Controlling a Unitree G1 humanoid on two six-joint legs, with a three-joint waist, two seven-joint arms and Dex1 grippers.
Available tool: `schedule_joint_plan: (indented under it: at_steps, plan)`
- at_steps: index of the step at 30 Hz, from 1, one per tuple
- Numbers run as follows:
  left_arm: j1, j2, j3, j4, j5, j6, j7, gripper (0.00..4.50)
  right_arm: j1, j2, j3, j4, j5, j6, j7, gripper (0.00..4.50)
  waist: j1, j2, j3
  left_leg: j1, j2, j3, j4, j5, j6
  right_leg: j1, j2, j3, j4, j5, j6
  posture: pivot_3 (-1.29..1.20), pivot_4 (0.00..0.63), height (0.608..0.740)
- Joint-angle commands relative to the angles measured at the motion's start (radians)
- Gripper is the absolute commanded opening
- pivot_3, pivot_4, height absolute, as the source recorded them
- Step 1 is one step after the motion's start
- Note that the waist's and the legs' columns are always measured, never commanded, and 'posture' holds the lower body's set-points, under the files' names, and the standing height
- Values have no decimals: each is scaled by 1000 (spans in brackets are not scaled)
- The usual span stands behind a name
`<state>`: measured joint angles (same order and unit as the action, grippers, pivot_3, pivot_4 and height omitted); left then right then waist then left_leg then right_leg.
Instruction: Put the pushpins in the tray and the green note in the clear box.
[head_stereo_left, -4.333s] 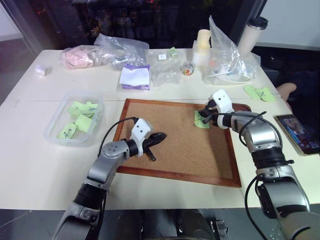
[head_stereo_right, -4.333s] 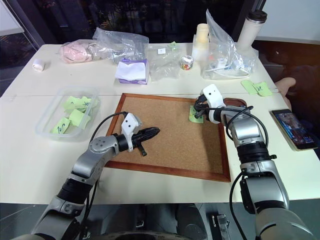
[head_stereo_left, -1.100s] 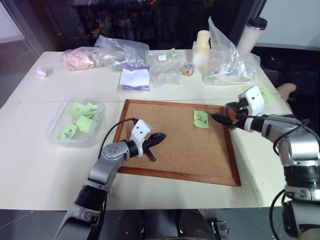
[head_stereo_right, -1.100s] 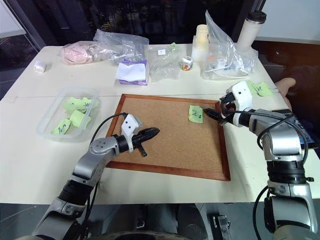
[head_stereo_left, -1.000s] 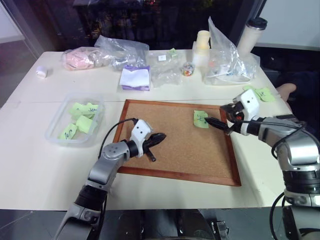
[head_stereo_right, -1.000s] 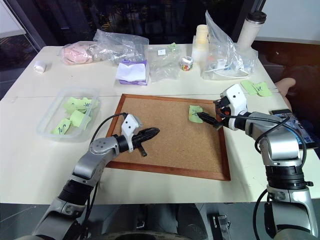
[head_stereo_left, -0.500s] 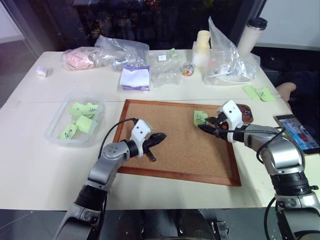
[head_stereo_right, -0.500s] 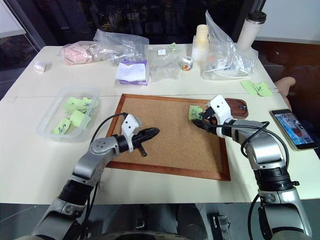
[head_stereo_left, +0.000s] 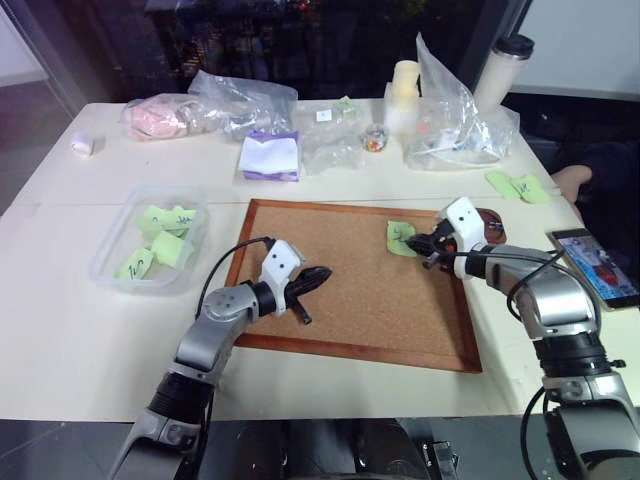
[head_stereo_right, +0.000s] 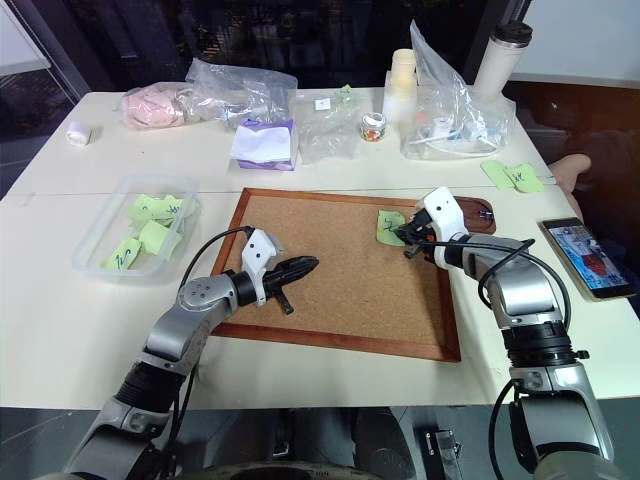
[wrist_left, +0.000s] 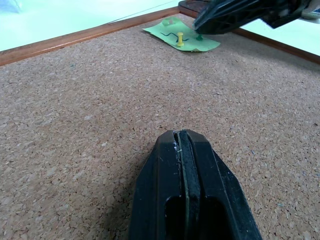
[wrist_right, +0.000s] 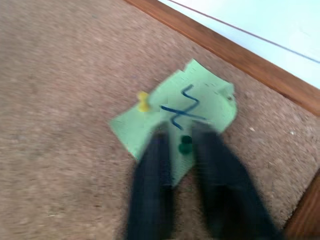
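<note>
Pins (wrist_right: 144, 101) are holding the thin, floppy green note (wrist_right: 202, 107) down, so the right hand (wrist_right: 181, 130) is pinching shut on the small, hard green pin (wrist_right: 185, 145) by its head.

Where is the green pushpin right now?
The green pushpin is stuck in the green note near the cork board's far right corner, right at the right tool's tips, beside a yellow pushpin.

An office-like room: a white table (head_stereo_left: 80, 300) with a cork board (head_stereo_left: 360, 290), sticky notes (head_stereo_left: 520, 186) and a travel mug (head_stereo_left: 505, 68).
</note>
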<state>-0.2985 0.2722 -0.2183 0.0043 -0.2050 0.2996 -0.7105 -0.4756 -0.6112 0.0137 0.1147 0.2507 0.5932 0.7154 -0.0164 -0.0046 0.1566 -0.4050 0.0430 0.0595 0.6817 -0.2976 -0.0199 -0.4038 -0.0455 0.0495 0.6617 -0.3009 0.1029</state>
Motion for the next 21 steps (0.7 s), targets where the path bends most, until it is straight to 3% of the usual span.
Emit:
schedule_joint_plan:
  at_steps: [1, 21]
  plan:
    - [27, 8, -16, 24, 13, 29, -1, 0, -8, 10, 1, 21, -12, -24, 3, 137, 0, 0, 0, 0, 0, 0, 0, 0, 0, 0, 0, 0, 0, 0, 0, 0, 150, 740]
    - [40, 12, -16, 14, 13, 40, 4, 0, -30, -7, -85, -137, 60, 83, -5, 137, 1, 0, 0, 0, 0, 0, 0, 0, 0, 0, 0, 0, 0, 0, 0, 0, 150, 740]
